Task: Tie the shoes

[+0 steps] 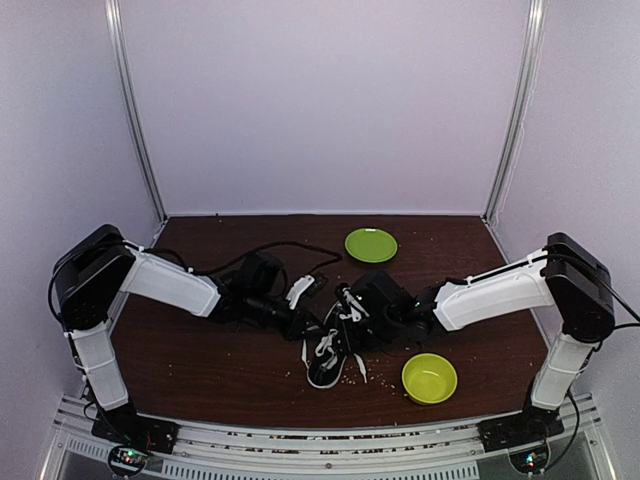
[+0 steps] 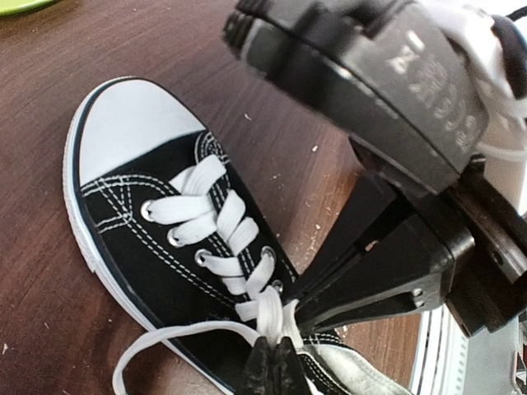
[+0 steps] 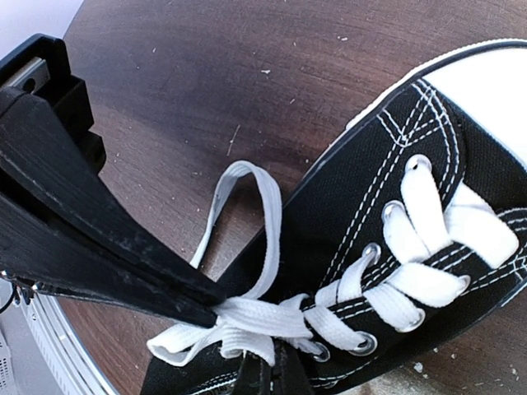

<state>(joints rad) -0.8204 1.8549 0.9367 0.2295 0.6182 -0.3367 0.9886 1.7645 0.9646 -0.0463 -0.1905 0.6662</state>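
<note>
- The left gripper [image 2: 268,366], at the bottom centre of its wrist view, has its fingers pressed together on a bunch of the flat white laces [image 2: 202,202].
- The right gripper [image 3: 265,374] comes in from the opposite side. Its tips also look pinched together on the lace bunch, touching or just beside the left one's.
- Both grips meet over the top eyelets of the black canvas low-top sneaker with white toe cap and rubber rim [image 2: 123,206], which lies at centre bottom of the top view on the dark brown wooden table [image 2: 247,66].
- Done: the eyelets are threaded, the ends are gathered, and one lace loop [image 3: 272,222] lies off the shoe's side.
- Left: no finished bow shows and a loose lace strand [image 2: 177,333] trails free, so I judge the bow is not yet formed or tightened.
</note>
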